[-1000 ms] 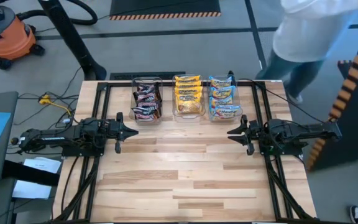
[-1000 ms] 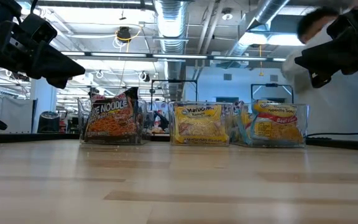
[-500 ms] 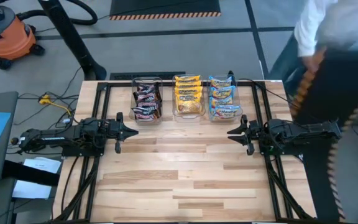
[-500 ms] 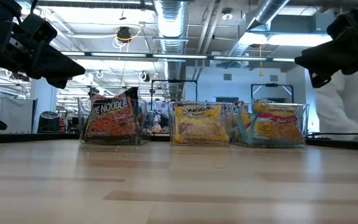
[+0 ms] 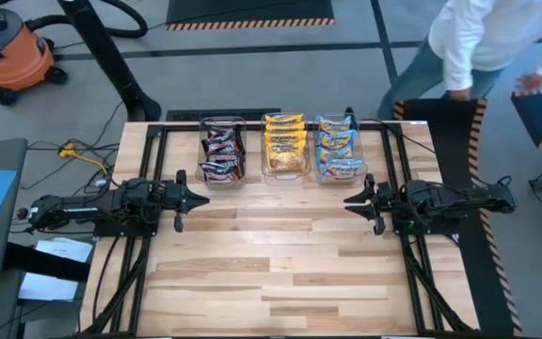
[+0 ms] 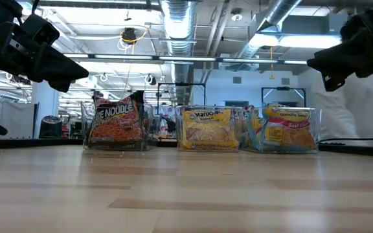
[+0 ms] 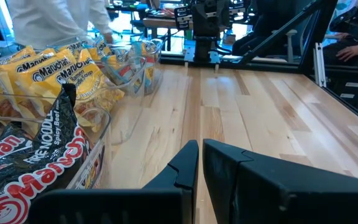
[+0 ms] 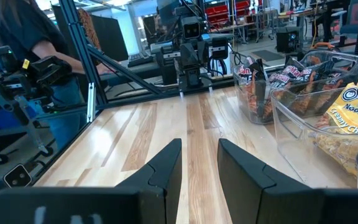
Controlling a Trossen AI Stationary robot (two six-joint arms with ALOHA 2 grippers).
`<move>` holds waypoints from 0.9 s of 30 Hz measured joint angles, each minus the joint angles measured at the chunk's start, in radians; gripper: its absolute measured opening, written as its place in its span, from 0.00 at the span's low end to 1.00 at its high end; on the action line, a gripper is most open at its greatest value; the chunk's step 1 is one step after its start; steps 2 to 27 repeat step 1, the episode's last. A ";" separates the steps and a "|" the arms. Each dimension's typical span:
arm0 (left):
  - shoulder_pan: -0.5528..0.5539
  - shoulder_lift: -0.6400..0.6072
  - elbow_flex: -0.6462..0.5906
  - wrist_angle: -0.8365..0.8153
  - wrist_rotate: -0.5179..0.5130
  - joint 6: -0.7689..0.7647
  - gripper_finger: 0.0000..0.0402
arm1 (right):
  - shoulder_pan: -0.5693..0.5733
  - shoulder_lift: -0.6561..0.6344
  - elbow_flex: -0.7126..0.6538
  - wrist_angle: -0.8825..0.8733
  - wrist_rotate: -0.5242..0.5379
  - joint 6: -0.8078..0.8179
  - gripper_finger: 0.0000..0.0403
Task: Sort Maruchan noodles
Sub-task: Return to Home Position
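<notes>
maroon-black packets (image 5: 222, 155) are found in the left tub (image 5: 222, 180), yellow-orange packets (image 5: 284, 141) in the middle tub (image 5: 285, 176), and light blue packets (image 5: 337, 146) in the right tub (image 5: 341, 179). the three tubs are set side by side at the far edge of the wooden table (image 5: 271, 264). no packet is seen loose on the boards.

the left gripper (image 5: 200, 198) is held high near the table's left side and pointed inward. its fingers are closed to barely a sliver, and nothing is held. the right gripper (image 5: 349, 201) is placed likewise near the right side, its fingers parted by a narrow gap, and it is empty. both are kept apart from the tubs. a person (image 5: 483, 38) in a white top is noted beyond the far right corner, off the work surface.

the sorting is judged complete, each colouring being confined to its own tub. the step in hand is judged to be the return to the rest pose, which appears all but reached. little is called for next: any last settling of the arms should be kept clear of the tubs, and no further pick is indicated.
</notes>
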 joint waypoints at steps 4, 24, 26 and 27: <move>0.000 0.000 0.000 0.000 0.000 0.000 0.03 | 0.000 0.000 0.000 0.000 0.000 0.000 0.32; 0.000 0.000 0.000 0.000 0.000 0.000 0.03 | 0.000 0.000 0.000 0.000 0.000 0.000 0.32; 0.000 0.000 0.000 0.000 0.000 0.000 0.03 | 0.000 0.000 0.000 0.000 0.000 0.000 0.32; 0.000 0.000 0.000 0.000 0.000 0.000 0.03 | 0.000 0.000 0.000 0.000 0.000 0.000 0.32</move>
